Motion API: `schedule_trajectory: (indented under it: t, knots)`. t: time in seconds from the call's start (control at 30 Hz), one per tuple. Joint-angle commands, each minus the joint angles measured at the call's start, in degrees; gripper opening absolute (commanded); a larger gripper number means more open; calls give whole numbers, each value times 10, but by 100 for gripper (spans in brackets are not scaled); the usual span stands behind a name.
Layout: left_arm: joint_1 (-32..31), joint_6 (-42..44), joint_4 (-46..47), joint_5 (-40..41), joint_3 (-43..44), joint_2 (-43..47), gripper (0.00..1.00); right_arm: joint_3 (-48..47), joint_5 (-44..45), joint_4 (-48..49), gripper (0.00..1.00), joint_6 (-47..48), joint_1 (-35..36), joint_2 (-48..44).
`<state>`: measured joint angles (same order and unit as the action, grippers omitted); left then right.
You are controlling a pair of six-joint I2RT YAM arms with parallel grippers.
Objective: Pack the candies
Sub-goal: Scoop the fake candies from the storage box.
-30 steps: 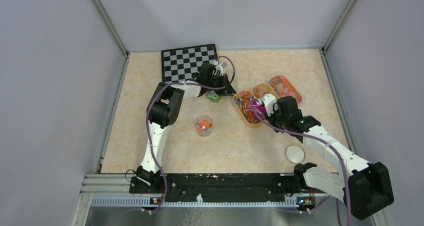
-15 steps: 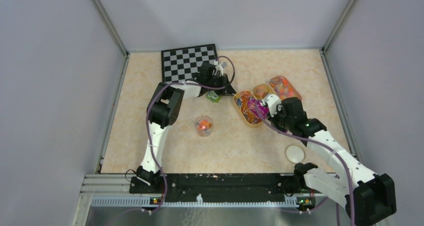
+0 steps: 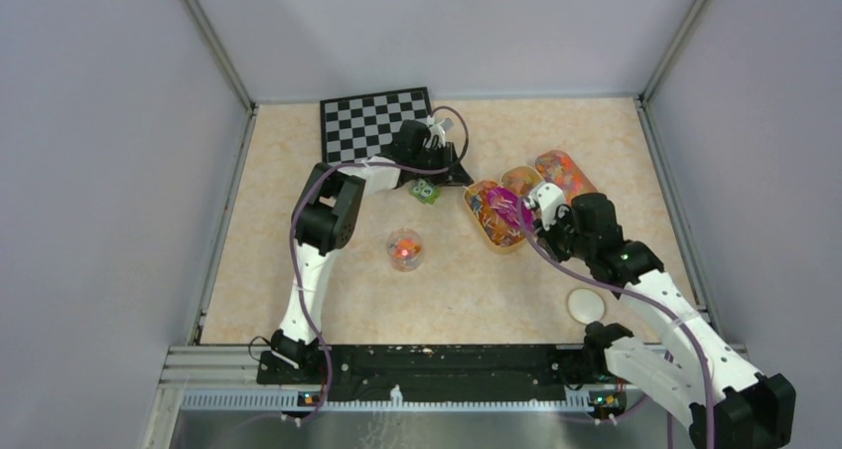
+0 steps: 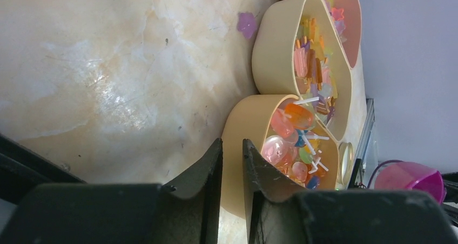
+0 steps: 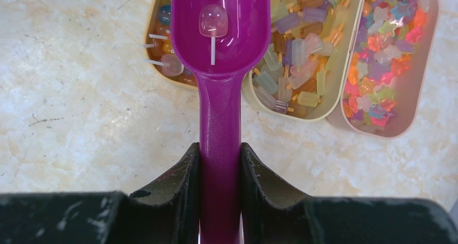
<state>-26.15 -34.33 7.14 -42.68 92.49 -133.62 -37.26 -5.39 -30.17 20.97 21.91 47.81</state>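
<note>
Right of centre in the top view, the magenta scoop (image 3: pixel 510 209) sits over the leftmost of three trays. Its handle is clamped in the right gripper (image 5: pixel 220 156), fingers tight on both sides. The handle runs straight up the wrist frame to the bowl. The bowl carries two pale pieces (image 5: pixel 213 20), one on a white stick. The bulk of the candies (image 5: pixel 302 49) lies in the trays beneath.

At the top-view tray's left end, the left gripper (image 4: pixel 232 165) is nearly shut, holding nothing, both fingers outside the wall of the tan tray (image 4: pixel 240 120).

The cup (image 3: pixel 404 249), with orange-red contents in it, stands apart, lower left of the scoop. Judgement: the load must travel down-left to the cup, bowl kept level.
</note>
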Motion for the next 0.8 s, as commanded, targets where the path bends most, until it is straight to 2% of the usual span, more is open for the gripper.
schedule_trajectory:
  t: [0.0,0.33,0.57,0.67,0.7,0.77]
  knots:
    - [-3,14,-3,-13,28,48,25,-35,-36,24,0,-4,-7,-17]
    - [6,35,-28,10,51,79,29,-43,-59,20,0,-16,-6,-29]
    - [35,53,-49,45,53,161,41,-59,-84,18,0,-41,-6,-40]
    - [55,63,-60,59,39,209,67,-61,-95,21,0,-49,-6,-45]
    - [62,68,-60,65,30,228,95,-62,-97,22,0,-52,-6,-45]
    - [73,79,-59,75,10,267,99,-62,-102,31,0,-66,-6,-44]
